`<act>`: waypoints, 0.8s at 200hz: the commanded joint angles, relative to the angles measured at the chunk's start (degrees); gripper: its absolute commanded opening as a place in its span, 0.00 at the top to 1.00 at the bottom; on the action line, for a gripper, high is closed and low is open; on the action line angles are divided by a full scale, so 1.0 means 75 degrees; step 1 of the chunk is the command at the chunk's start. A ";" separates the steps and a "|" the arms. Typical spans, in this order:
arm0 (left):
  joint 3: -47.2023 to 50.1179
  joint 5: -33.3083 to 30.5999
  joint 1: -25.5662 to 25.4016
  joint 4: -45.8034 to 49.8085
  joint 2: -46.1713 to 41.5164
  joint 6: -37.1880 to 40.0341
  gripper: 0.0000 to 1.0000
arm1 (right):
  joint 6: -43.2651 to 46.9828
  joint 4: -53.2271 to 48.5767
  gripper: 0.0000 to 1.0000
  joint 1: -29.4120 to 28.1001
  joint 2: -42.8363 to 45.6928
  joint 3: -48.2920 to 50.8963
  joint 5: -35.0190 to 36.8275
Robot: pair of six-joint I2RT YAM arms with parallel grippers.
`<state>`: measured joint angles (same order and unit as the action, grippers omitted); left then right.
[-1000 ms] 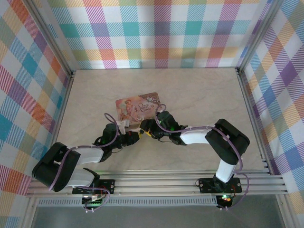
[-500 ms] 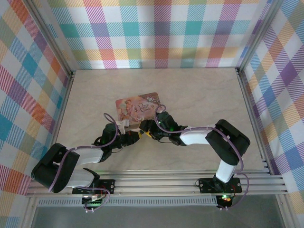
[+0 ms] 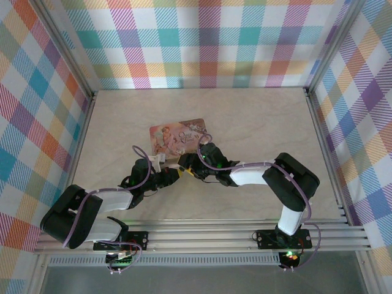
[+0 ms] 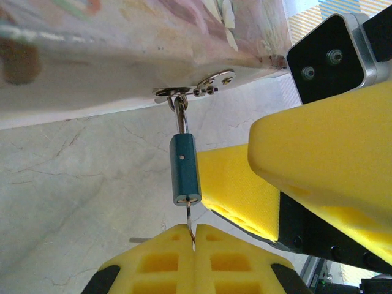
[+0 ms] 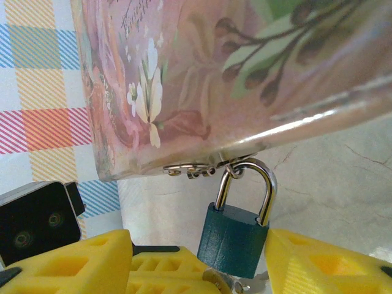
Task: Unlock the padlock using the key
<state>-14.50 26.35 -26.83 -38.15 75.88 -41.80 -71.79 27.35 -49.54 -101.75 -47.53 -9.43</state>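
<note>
A small dark teal padlock (image 4: pixel 184 168) with a silver shackle hangs from the hasp (image 4: pixel 202 89) of the pink illustrated tin box (image 3: pixel 177 136). My left gripper (image 4: pixel 195 236) is shut on the key (image 4: pixel 190 217), whose blade sits in the bottom of the lock body. My right gripper (image 5: pixel 202 257) is open around the padlock (image 5: pixel 236 239). Its right finger (image 5: pixel 318 263) lies against the lock's side and its left finger (image 5: pixel 73 263) stands apart. In the top view both grippers meet at the box's near edge, left gripper (image 3: pixel 173 174) and right gripper (image 3: pixel 190 166).
The tin box (image 5: pixel 214 73) lies mid-table on the pale marble surface (image 3: pixel 257 122). Plaid walls (image 3: pixel 208 43) close off the back and both sides. A metal rail (image 3: pixel 202 236) runs along the near edge by the arm bases.
My right gripper has opened a little and shifted slightly left with the lock. The tin box has barely moved. The left gripper stays shut on the key.
</note>
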 commanded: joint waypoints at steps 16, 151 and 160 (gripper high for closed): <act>-0.0180 0.0245 0.0030 -0.0822 -0.0115 -0.0051 1.00 | -0.0808 -0.2078 0.38 -0.0145 -0.0507 0.0263 -0.0542; 0.0023 0.0237 0.0082 -0.1115 -0.0051 -0.0099 1.00 | -0.1156 -0.1560 0.48 -0.0202 -0.0812 0.0090 -0.1319; 0.0023 0.0256 0.0096 -0.1111 -0.0046 -0.0103 1.00 | -0.1163 -0.1645 0.42 -0.0209 -0.0812 0.0114 -0.1332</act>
<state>-14.37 26.50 -26.46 -41.10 75.90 -42.68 -71.92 27.09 -49.47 -103.35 -49.50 -10.31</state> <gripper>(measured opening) 0.041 0.524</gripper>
